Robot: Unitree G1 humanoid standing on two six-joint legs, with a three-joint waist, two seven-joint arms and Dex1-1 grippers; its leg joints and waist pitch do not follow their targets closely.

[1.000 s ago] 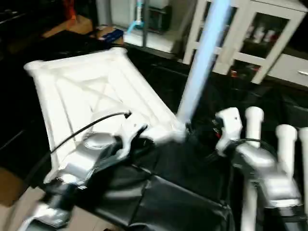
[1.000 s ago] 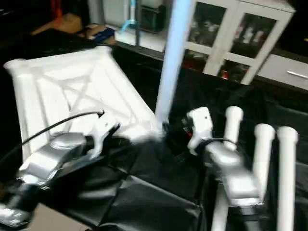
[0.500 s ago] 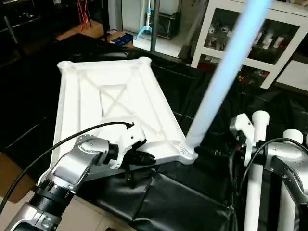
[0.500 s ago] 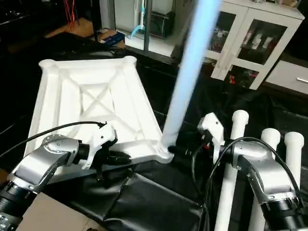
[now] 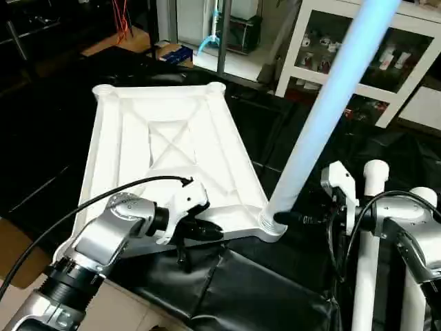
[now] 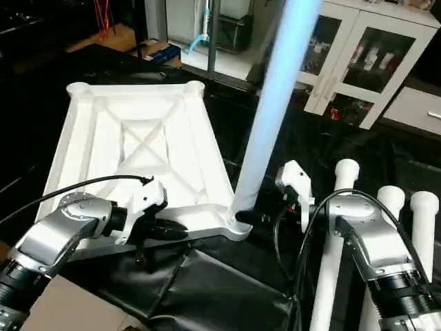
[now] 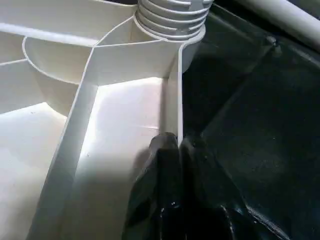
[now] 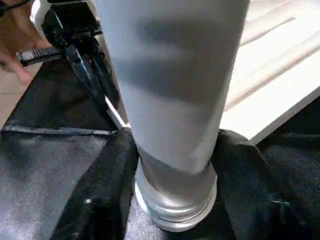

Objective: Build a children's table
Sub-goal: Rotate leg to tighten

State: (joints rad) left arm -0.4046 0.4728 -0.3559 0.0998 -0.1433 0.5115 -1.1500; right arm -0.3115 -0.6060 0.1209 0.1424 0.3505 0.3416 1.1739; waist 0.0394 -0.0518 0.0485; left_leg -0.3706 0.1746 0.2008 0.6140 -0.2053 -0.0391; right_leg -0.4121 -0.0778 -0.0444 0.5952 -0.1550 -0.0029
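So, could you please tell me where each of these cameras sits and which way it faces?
Head stereo pair: on the head, looking down over both silver forearms at the tabletop and upright leg.
Left wrist: along the left gripper, shut on the tabletop's rim.
Right wrist: along the right gripper, its fingers around the leg's base.
Shared: the leg's ribbed end in the corner socket.

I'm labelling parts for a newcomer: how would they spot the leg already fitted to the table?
Find the white tabletop lying underside-up on the black cover. At its near corner by the right gripper, one leg rises upright from the socket. The other legs lie flat beside it.
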